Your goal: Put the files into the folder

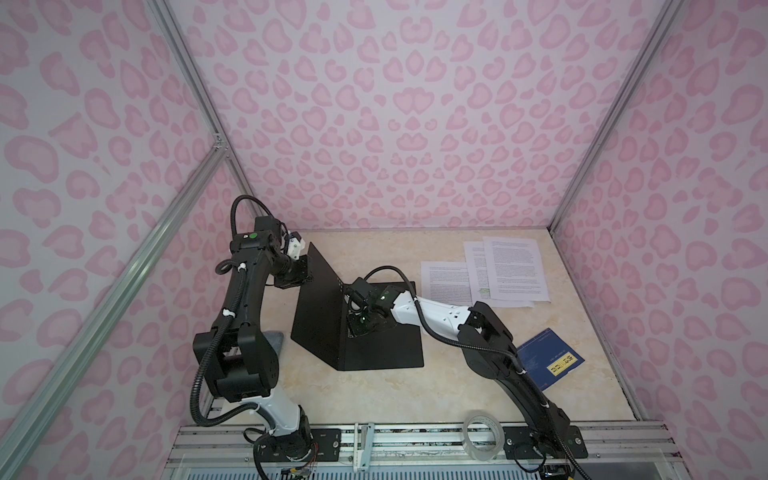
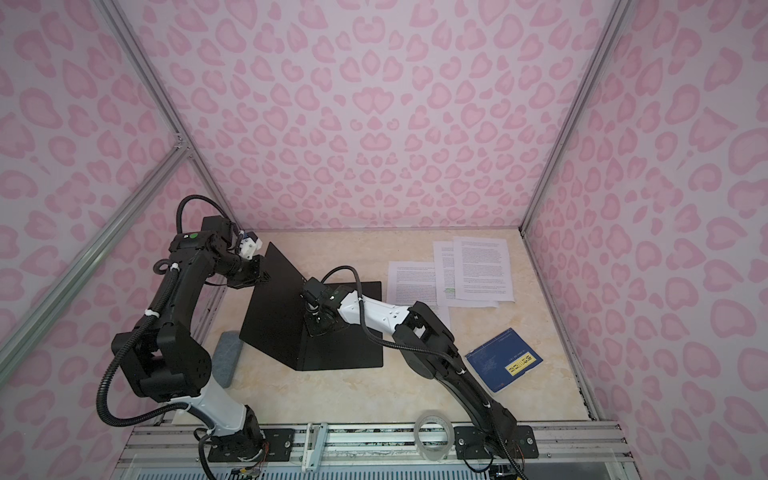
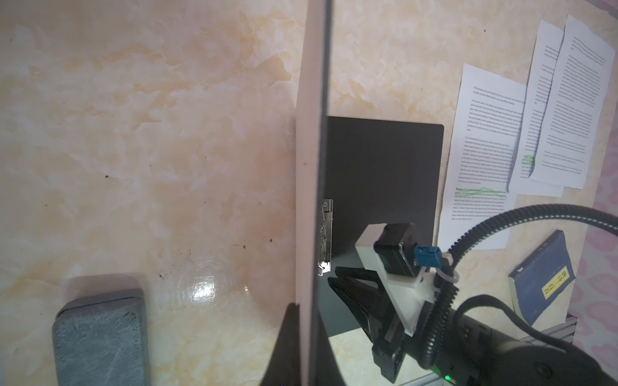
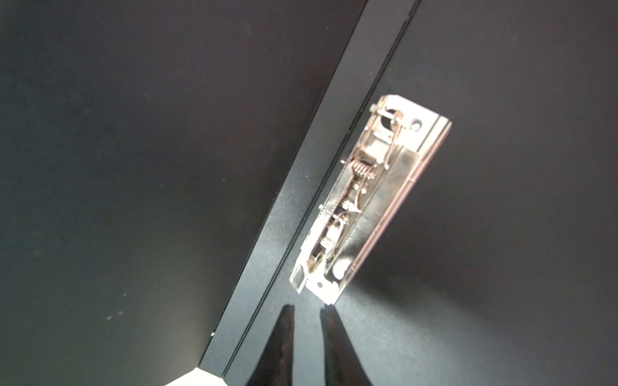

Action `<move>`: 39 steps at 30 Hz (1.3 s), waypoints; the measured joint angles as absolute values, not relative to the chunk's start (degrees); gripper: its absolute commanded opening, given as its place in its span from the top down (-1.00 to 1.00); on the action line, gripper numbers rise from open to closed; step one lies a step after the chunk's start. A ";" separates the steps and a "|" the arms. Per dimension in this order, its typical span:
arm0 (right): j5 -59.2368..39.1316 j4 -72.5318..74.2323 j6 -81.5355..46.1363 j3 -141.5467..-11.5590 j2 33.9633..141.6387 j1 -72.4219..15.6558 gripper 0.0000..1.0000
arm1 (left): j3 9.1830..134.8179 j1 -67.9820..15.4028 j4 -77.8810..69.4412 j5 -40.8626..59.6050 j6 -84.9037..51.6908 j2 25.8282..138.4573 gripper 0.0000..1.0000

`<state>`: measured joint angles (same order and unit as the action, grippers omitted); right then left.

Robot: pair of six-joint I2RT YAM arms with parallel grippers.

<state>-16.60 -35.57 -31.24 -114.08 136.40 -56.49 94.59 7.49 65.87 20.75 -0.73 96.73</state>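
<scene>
One folder (image 1: 374, 349) lies open mid-table, black inside, with one metal clip (image 4: 368, 200) at its spine. The left gripper (image 1: 306, 269) pinches its raised left cover. Three files (image 1: 515, 270), printed white sheets, overlap at the far right. The right gripper (image 4: 305, 309) points down just short of the clip, narrowly parted and empty.

Print on the files (image 1: 515, 266) is too small to read.

Marbled beige table (image 1: 374, 395) — open folder (image 1: 386, 349), three files (image 1: 515, 266), blue booklet (image 1: 548, 357), grey block (image 3: 100, 337)
</scene>
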 measured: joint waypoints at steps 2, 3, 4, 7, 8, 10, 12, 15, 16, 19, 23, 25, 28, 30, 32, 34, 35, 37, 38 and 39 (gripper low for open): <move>-16.69 -35.99 -31.03 -115.22 137.08 -56.47 0.64 | 94.59 7.49 65.87 20.75 -0.73 96.73 0.93; -16.78 -36.16 -31.00 -115.63 137.27 -56.47 0.64 | 94.59 7.51 65.87 20.75 -0.73 96.73 0.93; -16.80 -36.42 -30.87 -116.18 137.51 -56.47 0.64 | 94.59 7.49 65.87 20.75 -0.73 96.73 0.94; -16.80 -36.71 -30.76 -117.32 138.08 -56.47 0.64 | 94.61 7.49 65.87 20.75 -0.73 96.73 0.94; -16.84 -36.91 -30.68 -117.43 138.19 -56.47 0.64 | 94.61 7.49 65.87 20.75 -0.73 96.73 0.94; -16.99 -37.21 -30.65 -117.45 138.41 -56.47 0.64 | 94.61 7.51 65.89 20.75 -0.73 96.73 0.94; -17.02 -37.28 -30.63 -117.45 138.65 -56.47 0.65 | 94.61 7.51 65.89 20.75 -0.73 96.73 0.94; -17.08 -37.60 -30.63 -117.45 138.89 -56.47 0.65 | 94.61 7.51 65.89 20.75 -0.73 96.73 0.94; -17.26 -37.60 -30.63 -117.45 138.91 -56.47 0.65 | 94.61 7.51 65.89 20.75 -0.73 96.73 0.93; -17.72 -37.58 -30.63 -117.45 138.96 -56.47 0.66 | 94.61 7.51 65.89 20.75 -0.73 96.73 0.94; -18.26 -37.56 -30.63 -117.45 139.37 -56.49 0.65 | 94.61 7.51 65.89 20.78 -0.73 96.73 0.94; -18.33 -37.56 -30.63 -117.45 139.39 -56.49 0.65 | 94.61 7.51 65.91 20.78 -0.36 96.73 0.94; -18.50 -37.28 -30.65 -117.45 139.50 -56.47 0.65 | 94.61 7.51 65.91 20.80 -0.36 96.73 0.94; -18.59 -37.15 -30.65 -117.43 139.61 -56.40 0.65 | 94.61 7.51 65.91 20.80 -0.36 96.73 0.93; -18.96 -37.01 -30.68 -117.43 139.72 -56.31 0.65 | 94.61 7.51 65.91 20.80 -0.34 96.73 0.93; -19.29 -36.64 -30.74 -117.43 139.94 -56.23 0.66 | 94.61 7.51 65.93 20.80 -0.32 96.73 0.93; -19.53 -36.60 -30.89 -117.43 140.05 -56.23 0.66 | 94.61 7.51 65.93 20.80 -0.32 96.73 0.94; -19.86 -36.07 -30.92 -117.30 140.14 -56.10 0.67 | 94.61 7.51 65.93 20.82 -0.30 96.73 0.94; -20.05 -35.81 -31.11 -117.10 140.14 -56.07 0.68 | 94.61 7.51 65.93 20.82 -0.21 96.73 0.94; -20.34 -35.55 -31.53 -116.92 140.14 -55.94 0.70 | 94.61 7.51 65.93 20.84 -0.12 96.73 0.93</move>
